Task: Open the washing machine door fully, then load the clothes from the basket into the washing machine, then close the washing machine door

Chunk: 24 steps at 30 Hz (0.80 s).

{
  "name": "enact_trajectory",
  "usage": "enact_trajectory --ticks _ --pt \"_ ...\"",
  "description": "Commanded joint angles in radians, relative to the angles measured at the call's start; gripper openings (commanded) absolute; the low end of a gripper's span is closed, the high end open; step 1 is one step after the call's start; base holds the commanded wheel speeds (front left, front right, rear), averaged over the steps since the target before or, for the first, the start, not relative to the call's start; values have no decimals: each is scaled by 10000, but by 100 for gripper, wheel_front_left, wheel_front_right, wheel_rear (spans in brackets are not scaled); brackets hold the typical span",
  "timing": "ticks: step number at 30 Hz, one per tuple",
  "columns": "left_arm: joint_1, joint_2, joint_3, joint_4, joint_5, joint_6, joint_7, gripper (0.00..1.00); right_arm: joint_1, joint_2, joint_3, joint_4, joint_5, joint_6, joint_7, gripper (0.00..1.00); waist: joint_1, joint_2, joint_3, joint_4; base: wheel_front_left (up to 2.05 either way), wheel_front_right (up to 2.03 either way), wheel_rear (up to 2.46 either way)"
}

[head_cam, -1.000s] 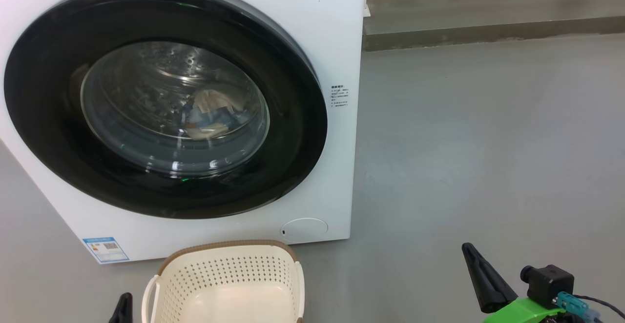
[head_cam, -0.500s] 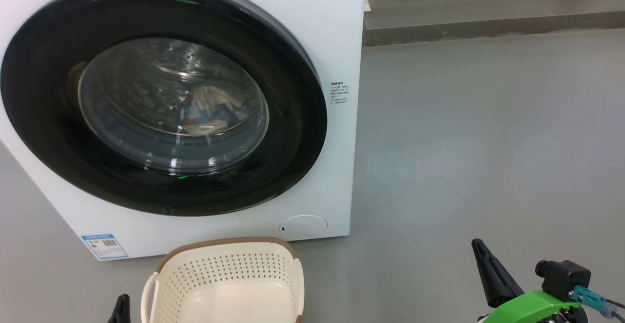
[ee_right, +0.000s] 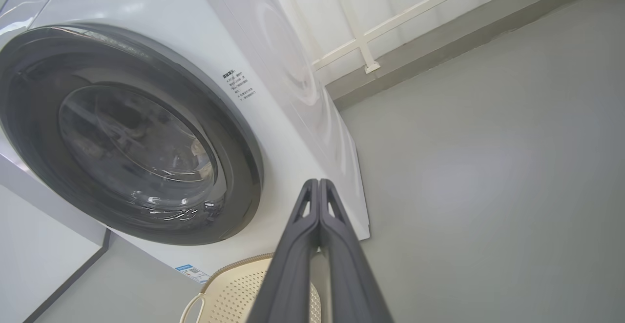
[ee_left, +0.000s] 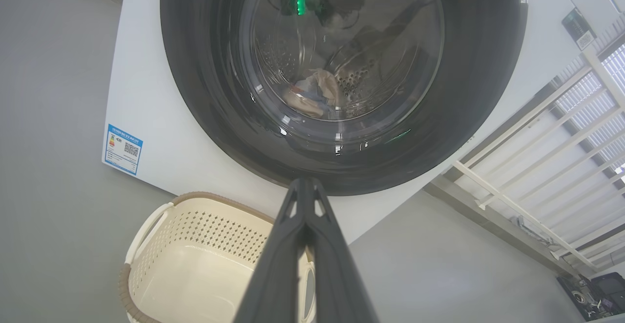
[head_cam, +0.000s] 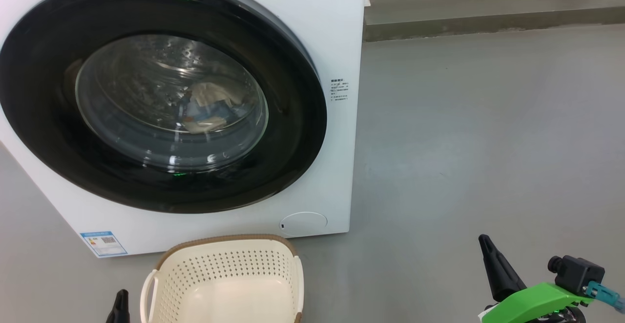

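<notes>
The white washing machine (head_cam: 337, 30) fills the left of the head view, its black-rimmed round door (head_cam: 293, 118) shut flat against the front. Through the glass the clothes (head_cam: 210, 108) lie inside the drum, cream and blue fabric, also seen as clothes (ee_left: 310, 93) in the left wrist view. The cream basket (head_cam: 229, 264) stands on the floor just below the door, and nothing lies in the part of it that shows. My left gripper (head_cam: 119, 306) is shut at the basket's left side. My right gripper (head_cam: 490, 259) is shut, low at the right, away from the machine. Both grip nothing.
Grey floor (head_cam: 464, 142) stretches to the right of the machine up to a low concrete step (head_cam: 488, 20). A white railing (ee_left: 547, 157) runs behind the machine. A blue label (head_cam: 103, 243) and a round flap (head_cam: 302, 223) sit low on the machine's front.
The whole head view has shifted a little, so the camera moved. The right gripper has drifted slightly right in that view. Door, clothes and basket hold their places.
</notes>
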Motion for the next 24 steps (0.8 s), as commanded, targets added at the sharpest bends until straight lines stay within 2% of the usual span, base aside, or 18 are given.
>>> enact_trajectory --ticks 1,24 --pt "-503 114 237 -243 -213 -6 101 0 -422 -83 -132 -301 319 -7 98 0 0 0 12 -1 0 0 0" --pt "-850 -297 651 -290 -1992 -10 779 0 -523 156 -763 -473 2479 -12 779 0 0 0 193 -12 0 0 0"
